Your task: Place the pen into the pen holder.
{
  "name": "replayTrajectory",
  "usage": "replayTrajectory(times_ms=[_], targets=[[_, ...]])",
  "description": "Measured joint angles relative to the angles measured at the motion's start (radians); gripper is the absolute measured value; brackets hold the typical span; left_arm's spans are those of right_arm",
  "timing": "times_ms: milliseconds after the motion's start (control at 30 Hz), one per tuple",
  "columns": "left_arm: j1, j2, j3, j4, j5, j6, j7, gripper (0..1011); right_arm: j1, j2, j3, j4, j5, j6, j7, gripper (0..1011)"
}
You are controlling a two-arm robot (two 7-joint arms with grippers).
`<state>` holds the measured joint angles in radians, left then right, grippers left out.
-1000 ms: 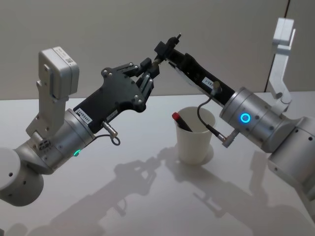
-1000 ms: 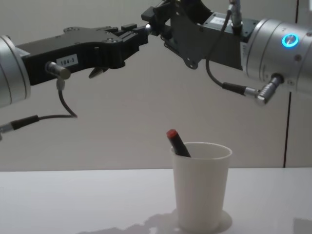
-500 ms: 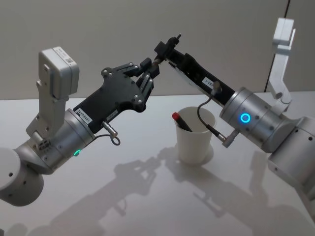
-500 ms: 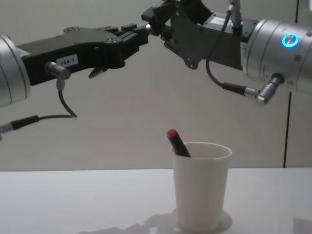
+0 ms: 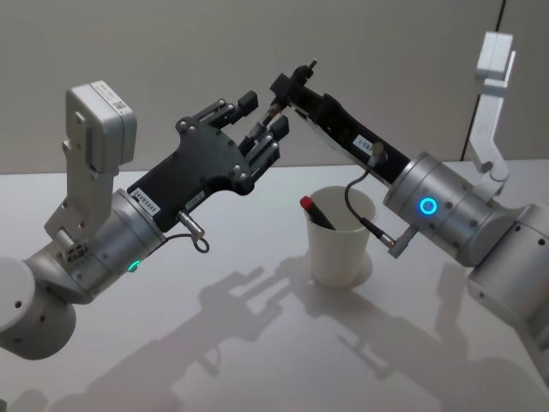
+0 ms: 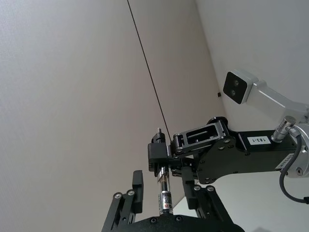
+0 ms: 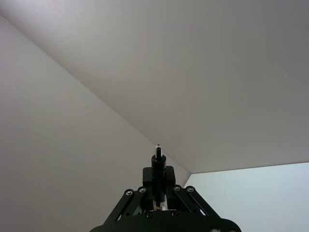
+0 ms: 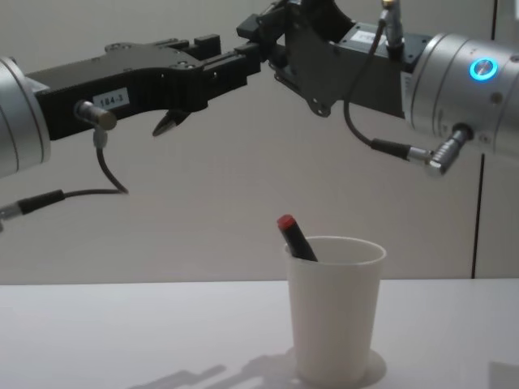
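Note:
A slim clear-barrelled pen (image 5: 276, 105) hangs in the air above and left of the pen holder (image 5: 341, 236), a white paper cup. My right gripper (image 5: 288, 84) is shut on the pen's upper part. The left gripper (image 5: 264, 116) is open, its fingers on either side of the pen's lower barrel (image 6: 163, 191) with a gap on each side. In the right wrist view the pen (image 7: 158, 162) sticks out between the fingers. A second pen with a red cap (image 8: 293, 235) leans inside the pen holder (image 8: 334, 308).
The white table (image 5: 214, 343) stretches around the cup. A plain grey wall stands behind. A white bracket (image 5: 491, 94) rises at the far right behind my right arm.
The left gripper's fingers have spread apart and let go of the pen. The right gripper still holds it in the same place.

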<state>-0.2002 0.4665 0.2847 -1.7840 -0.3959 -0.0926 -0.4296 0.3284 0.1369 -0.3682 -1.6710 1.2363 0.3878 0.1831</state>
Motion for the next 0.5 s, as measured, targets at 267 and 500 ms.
replayTrajectory(times_ms=[267,500], targets=[[0.0,0.0,0.0,0.0,0.0,0.0,0.0,719,0.0,-0.001,0.0,0.0,0.0,0.0,0.001,132],[0.0,0.0,0.0,0.001,0.001,0.001,0.0,916,0.0,0.0,-0.001,0.0,0.0,0.0,0.001,132]])
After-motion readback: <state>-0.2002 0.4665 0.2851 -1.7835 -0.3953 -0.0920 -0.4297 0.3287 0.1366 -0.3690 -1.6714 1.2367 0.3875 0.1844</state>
